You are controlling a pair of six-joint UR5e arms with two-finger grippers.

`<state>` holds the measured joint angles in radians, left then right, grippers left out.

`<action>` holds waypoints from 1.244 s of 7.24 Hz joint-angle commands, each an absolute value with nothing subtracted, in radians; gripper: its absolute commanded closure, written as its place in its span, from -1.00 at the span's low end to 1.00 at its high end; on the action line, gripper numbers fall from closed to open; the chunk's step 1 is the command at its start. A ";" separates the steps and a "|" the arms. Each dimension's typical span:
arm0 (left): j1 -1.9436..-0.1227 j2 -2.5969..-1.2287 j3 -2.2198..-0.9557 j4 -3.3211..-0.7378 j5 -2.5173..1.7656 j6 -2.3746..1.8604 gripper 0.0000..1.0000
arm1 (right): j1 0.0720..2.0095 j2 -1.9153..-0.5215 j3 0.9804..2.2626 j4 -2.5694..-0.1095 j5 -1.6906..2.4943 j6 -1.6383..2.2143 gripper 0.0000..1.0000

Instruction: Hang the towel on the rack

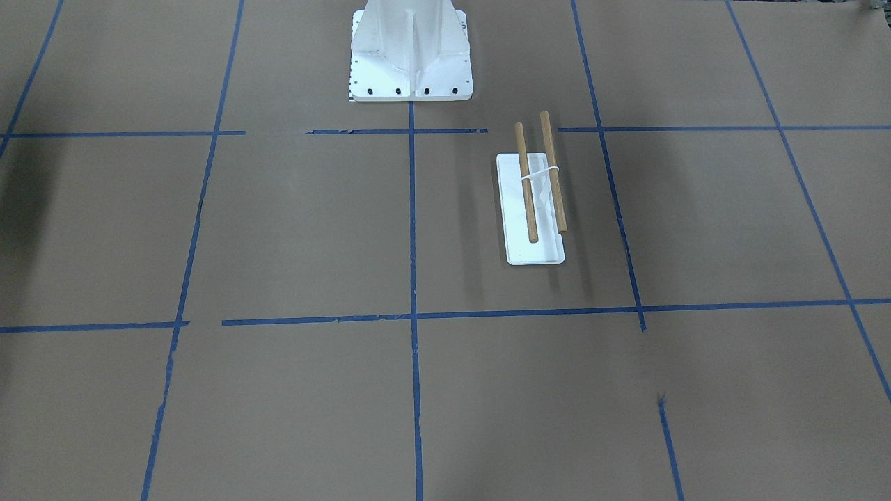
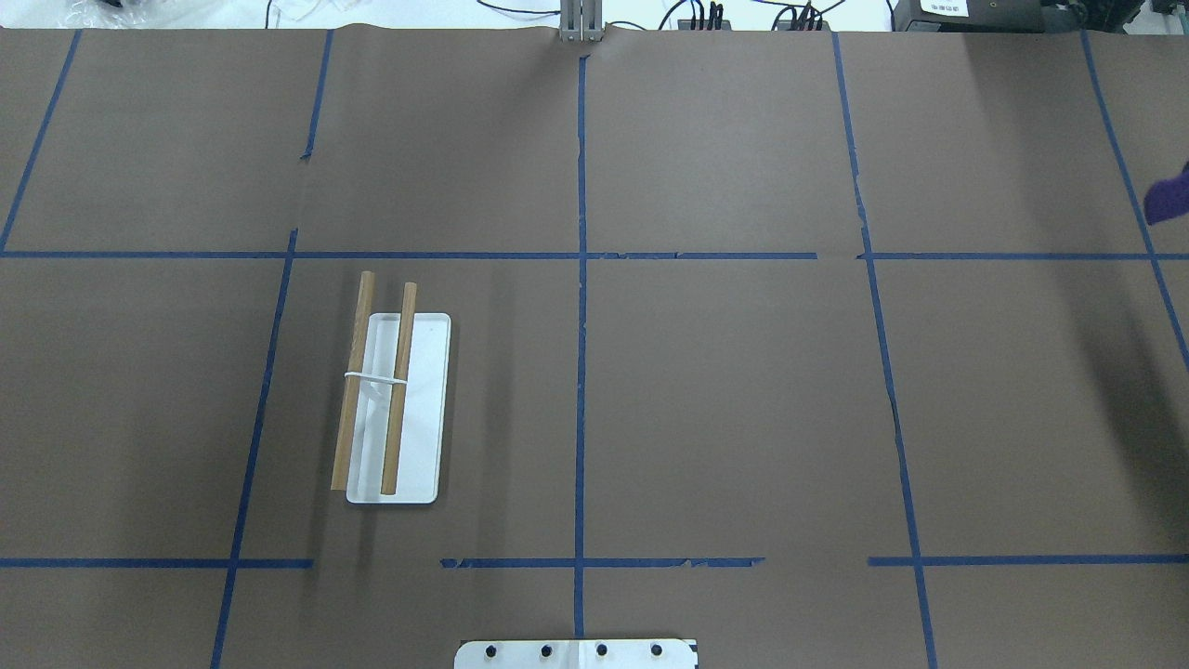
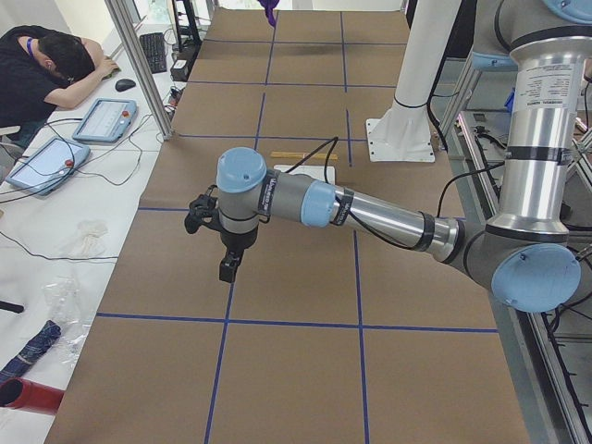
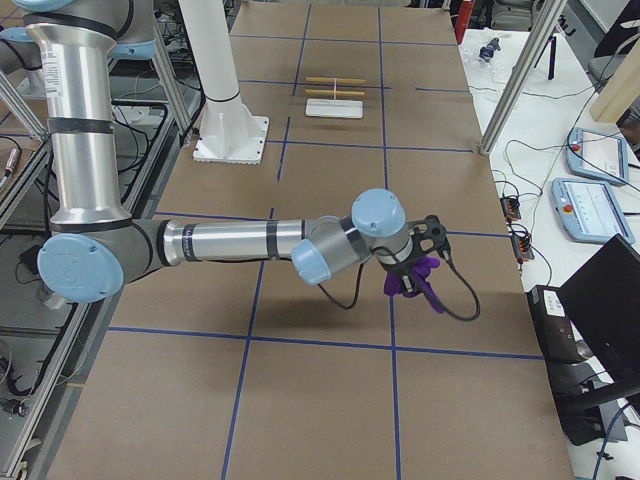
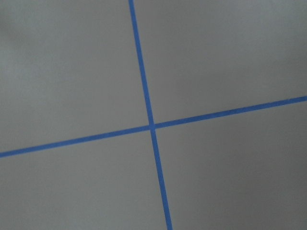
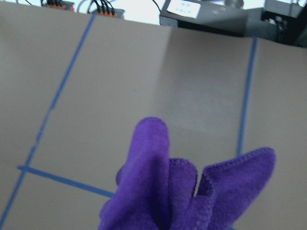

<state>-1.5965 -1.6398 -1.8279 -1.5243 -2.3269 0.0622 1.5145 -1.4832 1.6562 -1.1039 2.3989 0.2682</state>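
Observation:
The rack (image 1: 532, 202) stands on the brown table on my left side, with a flat white base and two parallel wooden dowels; it also shows in the overhead view (image 2: 395, 400) and small in both side views (image 3: 301, 162) (image 4: 335, 95). The purple towel (image 6: 172, 187) is bunched right in front of the right wrist camera, off the table. In the exterior right view it hangs from my right gripper (image 4: 405, 285), far from the rack. A corner of the towel shows at the overhead view's right edge (image 2: 1169, 197). My left gripper (image 3: 228, 270) hovers over the table's left end; I cannot tell whether it is open.
The white bolted pedestal (image 1: 411, 56) stands at the robot's side of the table. Blue tape lines (image 5: 151, 125) grid the brown paper. An operator (image 3: 46, 65) and tablets (image 3: 106, 118) are at a side table. Aluminium posts (image 3: 139, 60) stand at the edges.

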 commanded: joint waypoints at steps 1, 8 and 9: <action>-1.544 -1.748 -1.827 -1.625 -2.327 -0.099 -1.00 | 1.197 -1.280 1.787 -1.112 2.168 0.586 1.00; -1.088 -1.968 -1.796 -2.060 -2.338 -1.388 -1.00 | 0.506 -1.011 2.029 -1.111 1.396 1.134 1.00; -1.019 -2.015 -1.795 -2.062 -2.338 -1.564 -1.00 | 0.505 -0.994 2.037 -1.109 1.352 1.135 1.00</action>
<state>-1.1002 -1.9588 -1.7938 -2.0575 -2.3377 -1.3416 0.5231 -1.0215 2.0235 -1.1104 1.4222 1.1234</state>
